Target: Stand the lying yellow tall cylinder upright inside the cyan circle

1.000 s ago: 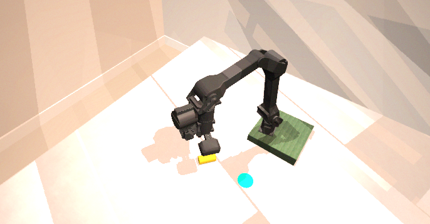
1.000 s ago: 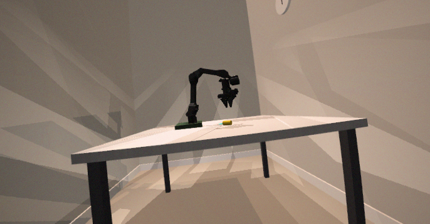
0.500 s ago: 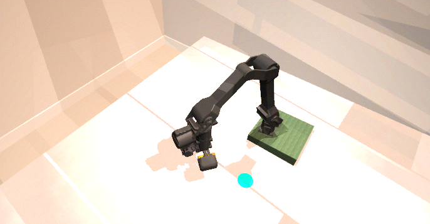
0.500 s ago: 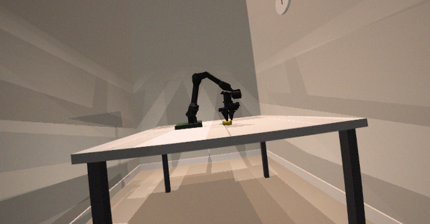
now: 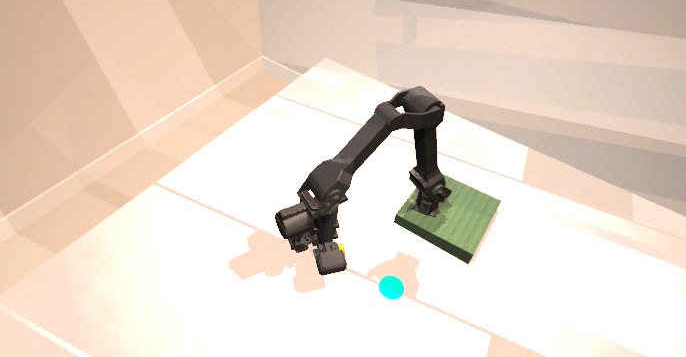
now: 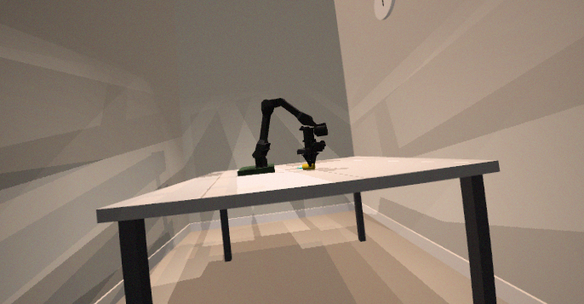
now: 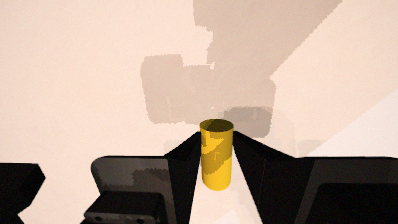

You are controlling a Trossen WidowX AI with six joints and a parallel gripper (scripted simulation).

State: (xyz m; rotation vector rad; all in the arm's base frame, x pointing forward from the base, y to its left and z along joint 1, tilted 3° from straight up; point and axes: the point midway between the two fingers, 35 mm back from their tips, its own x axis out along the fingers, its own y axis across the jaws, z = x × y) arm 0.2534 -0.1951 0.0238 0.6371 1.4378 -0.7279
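The yellow tall cylinder lies on its side on the table. In the top view the gripper hides most of it. My gripper points down and is shut on the cylinder, with one fingertip against each side of it near one end in the wrist view. The cyan circle lies flat on the table, a short way from the cylinder, with nothing on it. It shows as a thin sliver in the exterior view and is out of the wrist view.
The arm stands on a green base block at one side of the table. The cyan circle lies in front of that block in the top view. Shadows of the arm fall around the gripper. Walls stand beyond the table.
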